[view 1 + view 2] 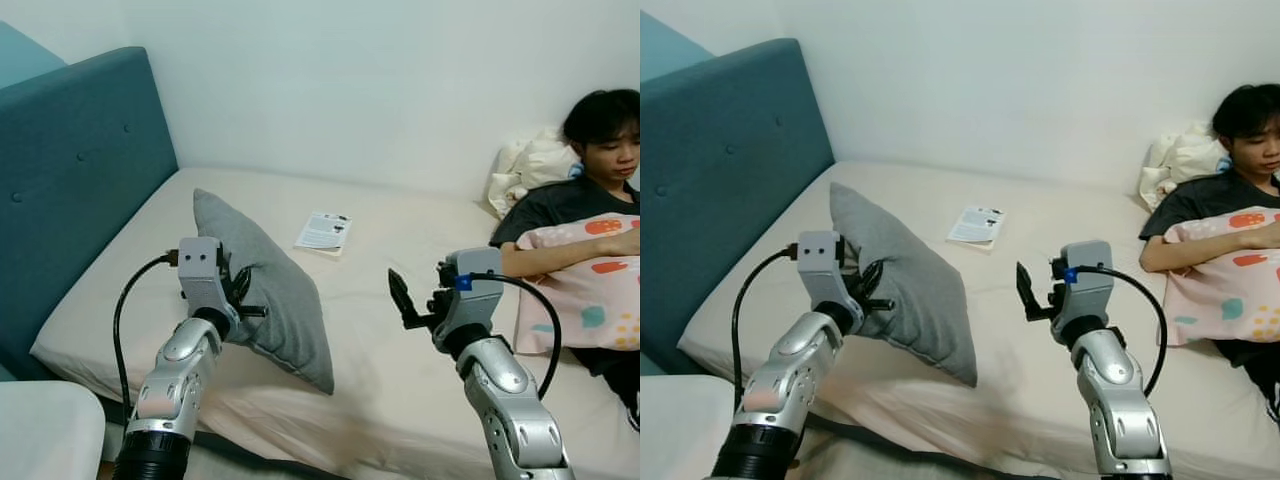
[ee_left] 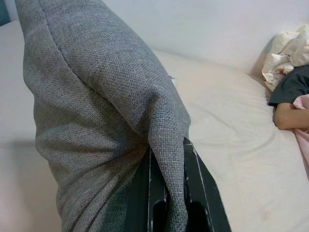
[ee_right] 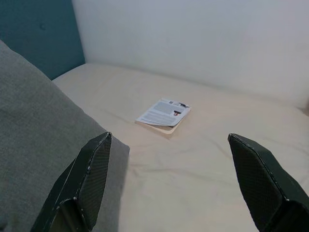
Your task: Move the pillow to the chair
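A grey fabric pillow [image 1: 265, 290] stands tilted on the cream mattress [image 1: 400, 250], one corner up and one pointing down toward the bed's front edge. My left gripper [image 1: 240, 295] is shut on the pillow's near edge; in the left wrist view the grey cloth [image 2: 96, 111] is pinched between the black fingers [image 2: 198, 193]. My right gripper [image 1: 403, 300] hovers open over the mattress to the right of the pillow, apart from it. Its spread fingertips [image 3: 94, 169] frame the bed in the right wrist view, with the pillow [image 3: 38, 145] beside one of them.
A booklet [image 1: 324, 231] lies on the mattress behind the pillow. A person [image 1: 590, 200] in a dark shirt lies at the right holding a patterned pink pillow [image 1: 585, 280]. A teal headboard [image 1: 80, 170] rises at the left, and a white surface [image 1: 40, 430] sits at the lower left corner.
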